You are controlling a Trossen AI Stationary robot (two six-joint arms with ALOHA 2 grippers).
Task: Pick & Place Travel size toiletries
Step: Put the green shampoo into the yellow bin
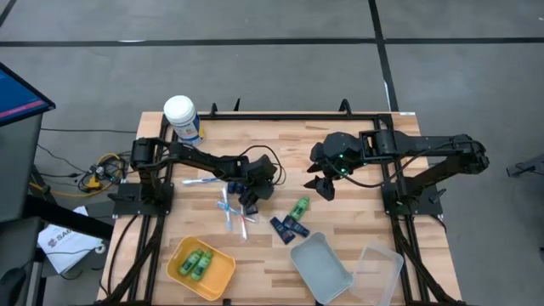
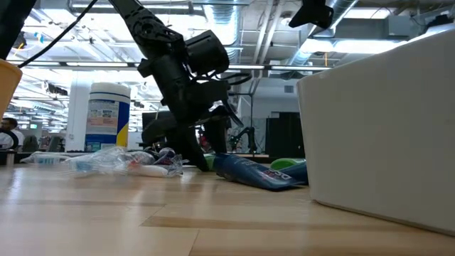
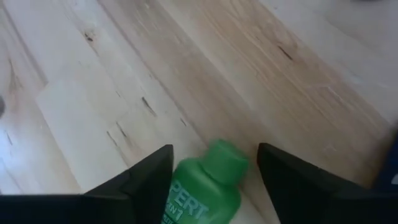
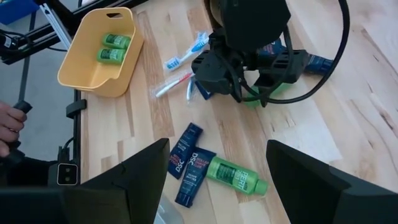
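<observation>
At nine o'clock on the wooden tabletop (image 1: 340,153), near its seven o'clock corner, a yellow tray (image 1: 223,270) holds two green bottles (image 1: 197,263) lying side by side. Toward eleven o'clock stands a white-lidded canister (image 1: 181,117) at the far edge.

Just left of centre, the left end effector (image 1: 248,202) is down at the tabletop among the toiletries. Its wrist view shows the two dark fingers (image 3: 146,177) spread apart with a green bottle (image 3: 205,190) lying between them, cap pointing away; the fingers stand either side of the bottle with gaps showing, so they are open around it and not clamped on it. Toothbrushes (image 1: 231,212) in blue, white and pink lie scattered just at its eight o'clock side, one more (image 1: 200,181) toward ten o'clock of it.

Moving right, two dark navy tubes (image 1: 289,227) lie side by side at about six o'clock of the tabletop's middle, touching another green bottle (image 1: 299,207) that lies tilted just beyond them. A grey tray (image 1: 321,267) sits at five o'clock, with a clear lid (image 1: 380,270) beside it at the near right corner.

At two o'clock, the right end effector (image 1: 325,184) hangs above the tabletop, its fingers (image 4: 140,174) spread wide and holding nothing, well apart from the toiletries below.
</observation>
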